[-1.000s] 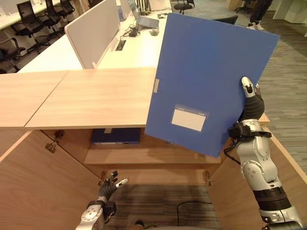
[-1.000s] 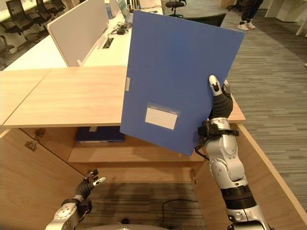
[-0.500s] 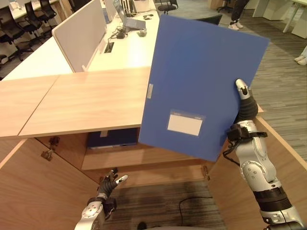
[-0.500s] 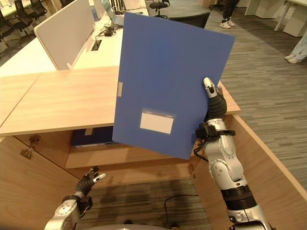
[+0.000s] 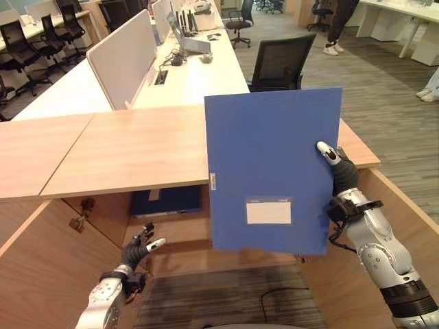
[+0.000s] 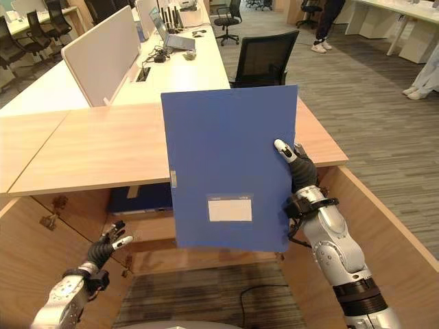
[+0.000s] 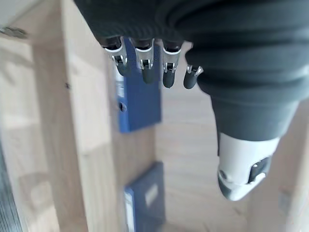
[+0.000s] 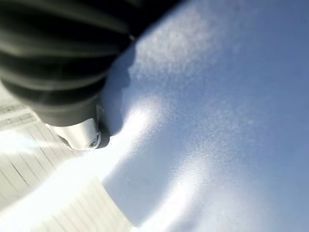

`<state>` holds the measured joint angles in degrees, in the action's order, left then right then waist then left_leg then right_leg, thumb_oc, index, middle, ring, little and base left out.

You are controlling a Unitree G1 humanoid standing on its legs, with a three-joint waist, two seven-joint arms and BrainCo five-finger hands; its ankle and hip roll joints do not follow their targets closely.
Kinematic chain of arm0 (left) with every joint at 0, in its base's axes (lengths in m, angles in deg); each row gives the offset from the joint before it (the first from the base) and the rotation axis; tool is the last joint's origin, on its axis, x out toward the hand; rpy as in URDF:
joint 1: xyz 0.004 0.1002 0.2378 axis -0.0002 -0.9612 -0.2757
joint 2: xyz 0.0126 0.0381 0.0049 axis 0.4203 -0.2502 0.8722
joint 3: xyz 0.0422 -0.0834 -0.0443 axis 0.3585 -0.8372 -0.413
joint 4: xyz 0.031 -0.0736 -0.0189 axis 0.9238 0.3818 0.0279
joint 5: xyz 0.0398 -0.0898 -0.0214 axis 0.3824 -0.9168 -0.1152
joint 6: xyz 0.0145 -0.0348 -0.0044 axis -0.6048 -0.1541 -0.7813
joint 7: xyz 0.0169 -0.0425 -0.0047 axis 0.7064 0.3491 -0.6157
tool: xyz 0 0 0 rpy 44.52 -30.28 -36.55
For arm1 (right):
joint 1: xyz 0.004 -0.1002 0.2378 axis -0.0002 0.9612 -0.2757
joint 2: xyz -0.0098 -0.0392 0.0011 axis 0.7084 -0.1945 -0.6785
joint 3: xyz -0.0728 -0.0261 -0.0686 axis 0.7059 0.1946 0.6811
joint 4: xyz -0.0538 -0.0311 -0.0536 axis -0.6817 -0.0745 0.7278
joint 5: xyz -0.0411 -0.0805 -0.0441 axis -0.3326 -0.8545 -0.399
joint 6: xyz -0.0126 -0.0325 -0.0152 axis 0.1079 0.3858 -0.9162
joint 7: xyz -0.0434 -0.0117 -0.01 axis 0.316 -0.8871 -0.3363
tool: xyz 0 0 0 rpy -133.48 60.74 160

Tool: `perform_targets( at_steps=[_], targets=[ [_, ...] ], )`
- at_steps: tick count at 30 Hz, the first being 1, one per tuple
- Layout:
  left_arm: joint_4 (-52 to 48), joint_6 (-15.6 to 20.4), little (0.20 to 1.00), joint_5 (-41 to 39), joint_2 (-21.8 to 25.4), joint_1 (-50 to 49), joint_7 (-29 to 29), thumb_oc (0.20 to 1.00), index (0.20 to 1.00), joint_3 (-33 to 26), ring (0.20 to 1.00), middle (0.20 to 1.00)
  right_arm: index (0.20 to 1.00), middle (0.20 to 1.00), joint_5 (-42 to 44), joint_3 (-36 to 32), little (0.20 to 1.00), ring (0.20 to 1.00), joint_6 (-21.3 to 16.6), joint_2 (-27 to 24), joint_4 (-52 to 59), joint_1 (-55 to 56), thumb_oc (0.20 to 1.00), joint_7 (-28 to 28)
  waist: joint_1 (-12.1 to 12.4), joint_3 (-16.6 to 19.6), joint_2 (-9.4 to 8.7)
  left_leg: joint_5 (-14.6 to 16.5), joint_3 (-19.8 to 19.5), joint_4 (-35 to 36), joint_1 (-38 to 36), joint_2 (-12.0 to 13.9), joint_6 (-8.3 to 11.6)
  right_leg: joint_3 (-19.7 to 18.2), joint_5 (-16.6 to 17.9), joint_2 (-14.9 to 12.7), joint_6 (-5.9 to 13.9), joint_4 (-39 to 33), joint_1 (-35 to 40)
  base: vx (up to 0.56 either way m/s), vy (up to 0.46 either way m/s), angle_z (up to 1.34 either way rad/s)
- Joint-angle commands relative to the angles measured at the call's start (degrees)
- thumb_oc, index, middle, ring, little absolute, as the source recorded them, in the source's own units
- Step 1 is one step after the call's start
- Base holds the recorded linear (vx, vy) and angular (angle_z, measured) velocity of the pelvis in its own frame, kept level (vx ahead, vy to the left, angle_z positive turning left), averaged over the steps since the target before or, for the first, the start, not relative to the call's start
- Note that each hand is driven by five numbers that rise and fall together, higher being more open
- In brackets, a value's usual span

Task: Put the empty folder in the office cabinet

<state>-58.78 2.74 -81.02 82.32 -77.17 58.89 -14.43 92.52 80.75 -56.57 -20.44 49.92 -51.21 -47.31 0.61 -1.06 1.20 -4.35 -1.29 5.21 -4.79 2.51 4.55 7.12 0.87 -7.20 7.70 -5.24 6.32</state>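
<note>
the right hand holds the blue folder upright by its outer edge, thumb on the near face and the fingers curled round behind it, so the flat cover faces the head views and hangs in front of the open cabinet below the table. held by the edge like this, it looks ready to be turned and slid in spine-first. past the fingers, the cabinet shelf carries another blue binder, partly hidden by the folder. the left hand is moving up by the open cabinet door, fingers spread and relaxed, holding nothing.

the left wrist view looks past its straight fingers into the cabinet, showing binders lying flat inside that the head views mostly miss. the right wrist view gives the folder's surface pressed close against the thumb.
</note>
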Motion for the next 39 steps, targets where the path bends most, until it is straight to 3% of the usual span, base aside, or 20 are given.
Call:
perform_targets(
  at_steps=[1, 7, 13, 22, 39],
  targets=[
    [-4.25, 2.4, 1.0, -8.3, 6.89, 1.48, 7.93, 1.0, 1.0, -3.14, 1.0, 1.0, 0.2, 0.2, -0.79, -1.25, 0.2, 0.2, -1.6, -0.56, -0.43, -0.09, 0.2, 3.7, 1.64, 3.08, -2.59, 5.56, -1.93, -0.81, -1.21, -0.76, -2.01, 2.1, 0.56, 0.23, -0.47, 4.38, -2.48, 0.01, 0.002, 0.09],
    [-13.39, 1.09, 1.0, -15.38, 12.76, 0.88, 14.91, 1.0, 1.0, -4.9, 1.0, 1.0, 0.2, 0.2, -3.23, -1.64, 0.2, 0.2, -1.34, 1.16, -2.16, 3.05, 0.2, 6.7, 2.51, 3.77, -3.61, 5.6, -3.13, -0.48, -1.44, -1.22, -2.39, 2.66, 0.53, -0.1, -0.11, 4.09, -1.88, 0.01, 0.001, 0.11],
    [-19.66, -1.38, 1.0, -20.16, 9.96, 1.44, 16.53, 1.0, 1.0, 0.11, 1.0, 1.0, 0.2, 0.2, -3.44, 1.76, 0.2, 0.2, -0.37, 4.5, 0.07, 3.62, 0.2, 8.42, 2.41, 4.22, -4.05, 5.73, -3.62, -0.25, -1.76, -1.23, -2.75, 2.71, 0.47, -0.19, -0.11, 3.82, -1.35, 0.0, -0.002, 0.02],
    [-18.59, -1.98, 1.0, -15.99, 3.96, 5.2, 13.21, 1.0, 1.0, 9.3, 1.0, 1.0, 0.2, 0.2, -0.89, 5.92, 0.2, 0.2, -0.15, 9.51, 3.95, 0.39, 0.2, 7.24, 1.82, 4.36, -4.2, 5.96, -3.61, -0.21, -2.09, -1.08, -3.02, 2.13, 0.69, -0.07, -0.24, 3.13, -0.88, 0.0, 0.0, 0.0],
    [-19.16, -3.17, 1.0, -15.24, 2.32, 6.6, 12.52, 1.0, 1.0, 12.79, 1.0, 1.0, 0.2, 0.2, -0.52, 7.75, 0.2, 0.2, 0.29, 11.36, 4.95, -1.07, 0.2, 6.4, 1.42, 4.57, -4.15, 6.11, -3.51, -0.21, -2.26, -1.06, -3.16, 1.82, 0.87, 0.09, -0.26, 2.76, -0.59, 0.0, 0.0, 0.0]
  ],
)
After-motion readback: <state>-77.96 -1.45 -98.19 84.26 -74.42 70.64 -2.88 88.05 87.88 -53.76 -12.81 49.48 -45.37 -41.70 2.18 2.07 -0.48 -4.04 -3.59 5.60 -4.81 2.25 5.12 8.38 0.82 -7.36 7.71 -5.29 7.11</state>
